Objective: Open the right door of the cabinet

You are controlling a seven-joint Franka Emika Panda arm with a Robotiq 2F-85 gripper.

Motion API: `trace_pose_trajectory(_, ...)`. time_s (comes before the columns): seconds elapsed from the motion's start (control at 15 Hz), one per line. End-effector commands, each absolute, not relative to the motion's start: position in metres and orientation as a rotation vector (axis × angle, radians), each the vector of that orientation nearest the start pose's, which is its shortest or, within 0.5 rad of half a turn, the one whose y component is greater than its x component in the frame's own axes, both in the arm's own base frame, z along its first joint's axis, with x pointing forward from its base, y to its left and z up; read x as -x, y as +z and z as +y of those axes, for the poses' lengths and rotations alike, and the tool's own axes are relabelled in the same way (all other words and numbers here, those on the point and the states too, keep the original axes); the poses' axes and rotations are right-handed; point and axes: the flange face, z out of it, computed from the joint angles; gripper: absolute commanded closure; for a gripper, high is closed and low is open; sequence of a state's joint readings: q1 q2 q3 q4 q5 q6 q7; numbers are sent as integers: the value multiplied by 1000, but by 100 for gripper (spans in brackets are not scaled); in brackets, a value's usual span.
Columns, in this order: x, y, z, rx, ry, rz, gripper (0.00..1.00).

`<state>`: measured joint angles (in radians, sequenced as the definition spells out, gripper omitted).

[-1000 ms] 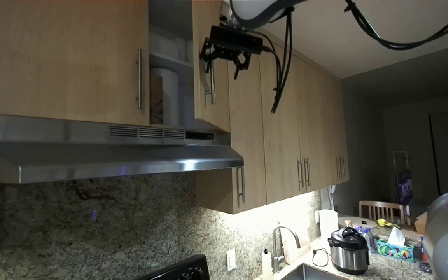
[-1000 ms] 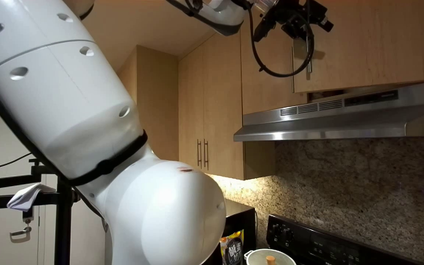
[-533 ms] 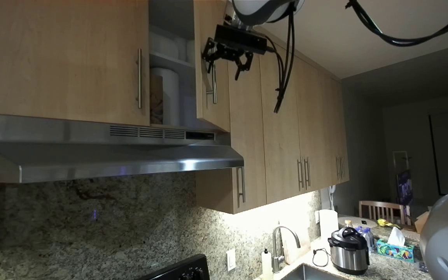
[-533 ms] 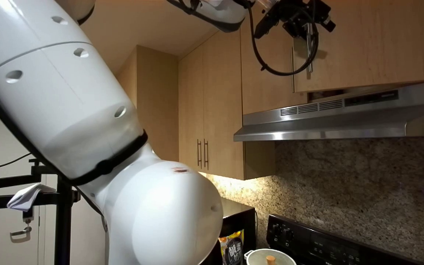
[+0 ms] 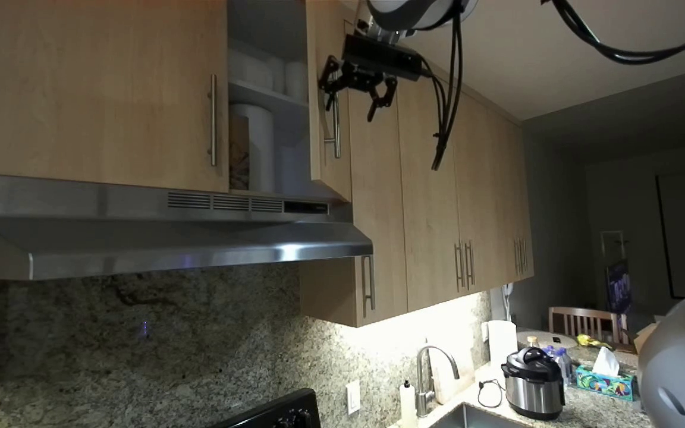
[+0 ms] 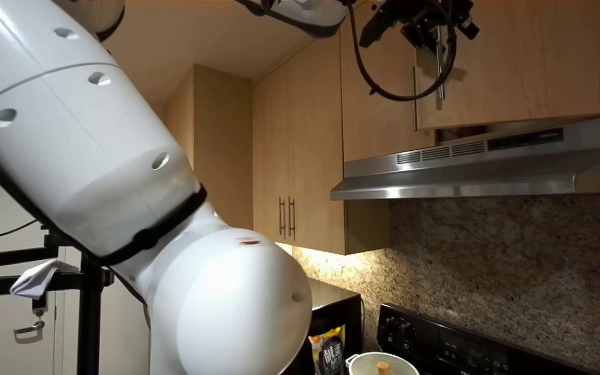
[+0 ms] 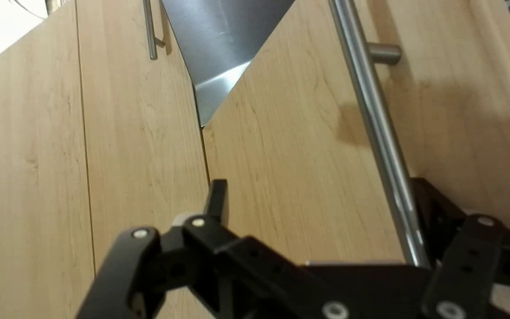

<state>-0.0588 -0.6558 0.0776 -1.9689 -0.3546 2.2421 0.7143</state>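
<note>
One flat light-wood panel door (image 5: 332,170) stands partly open at the right of the short two-door light-wood wall cabinet (image 5: 158,95). A black pincer (image 5: 349,114) has its fingers (image 7: 216,199) spread wide, the door's slim brushed-metal bar handle (image 7: 375,110) running between them, just beside one finger.

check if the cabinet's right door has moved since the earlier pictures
Yes. In an exterior view, the right door has swung further open: its free edge has shifted right, away from the left door, which has stayed put.
</note>
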Motion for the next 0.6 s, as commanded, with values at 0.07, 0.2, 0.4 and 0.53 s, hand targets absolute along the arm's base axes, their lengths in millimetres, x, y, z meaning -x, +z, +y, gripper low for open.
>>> trace_pose_trajectory(0.07,-362,819,18,2678,-1530,829,0)
trace_pose_trajectory(0.2,-363,819,19,2683,-1532,831,0)
trace_pose_trajectory(0.4,-366,815,29,2708,-1509,773,0)
trace_pose_trajectory(0.53,-368,812,31,2729,-1480,749,0)
